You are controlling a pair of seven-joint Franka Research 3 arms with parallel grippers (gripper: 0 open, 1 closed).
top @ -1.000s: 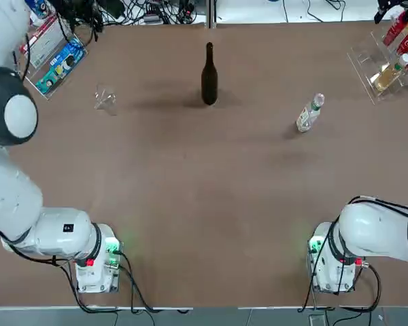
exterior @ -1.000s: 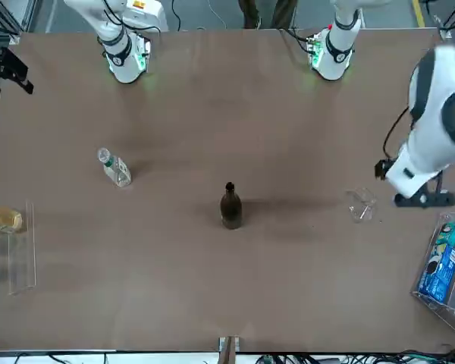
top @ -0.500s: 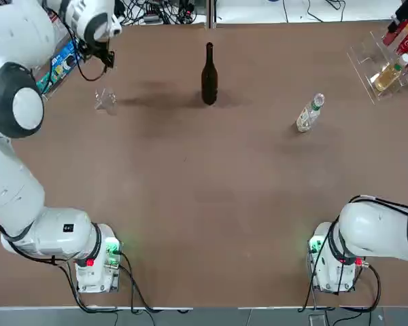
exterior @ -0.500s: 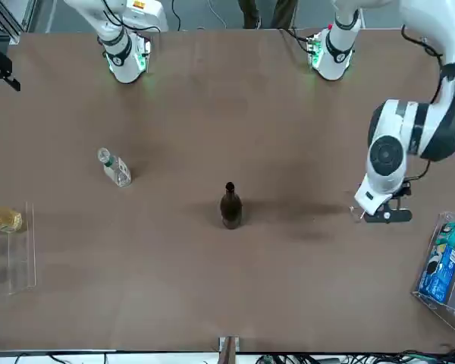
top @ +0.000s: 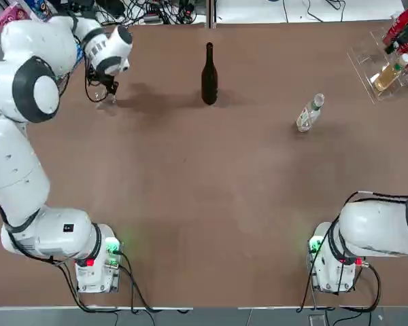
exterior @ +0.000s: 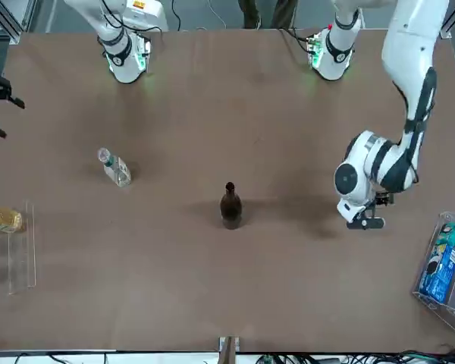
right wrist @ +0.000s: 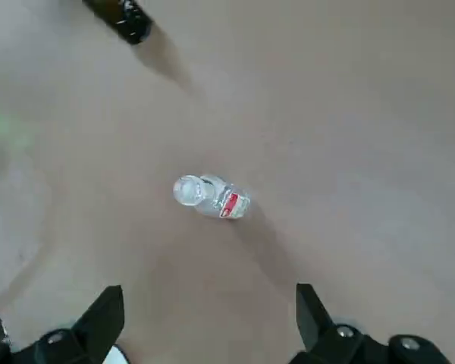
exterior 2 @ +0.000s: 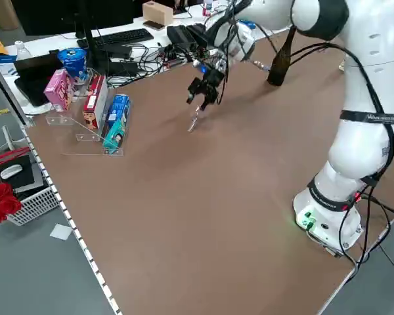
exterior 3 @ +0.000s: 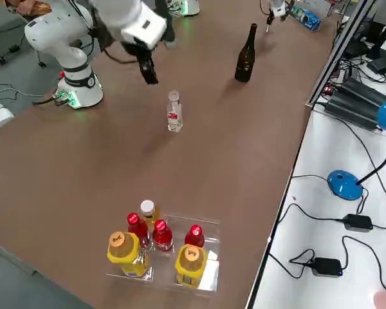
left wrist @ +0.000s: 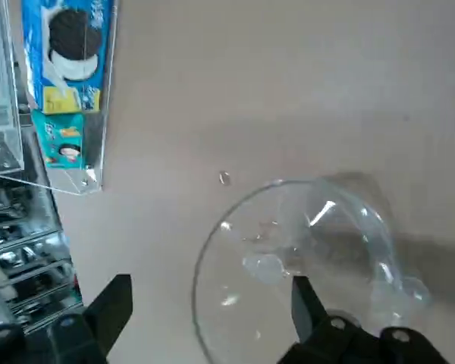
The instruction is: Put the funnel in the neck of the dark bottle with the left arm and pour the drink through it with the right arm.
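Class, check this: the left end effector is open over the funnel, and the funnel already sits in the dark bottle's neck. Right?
Not quite. The left end effector is open over the funnel, but the funnel lies on the table, far from the dark bottle; see the top view.

brown table (top: 211,197) | on it: dark bottle (top: 209,76), drink (top: 309,113), funnel (left wrist: 296,258), snack racks (exterior 3: 167,251)

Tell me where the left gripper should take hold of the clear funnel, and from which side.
Grip the funnel by its thin round rim, coming from straight above. It looks to rest on the table with its wide mouth turned up toward the left gripper, whose open fingers already straddle one side of the rim. One finger inside the mouth and one outside should pinch the wall; the spout below is out of reach.
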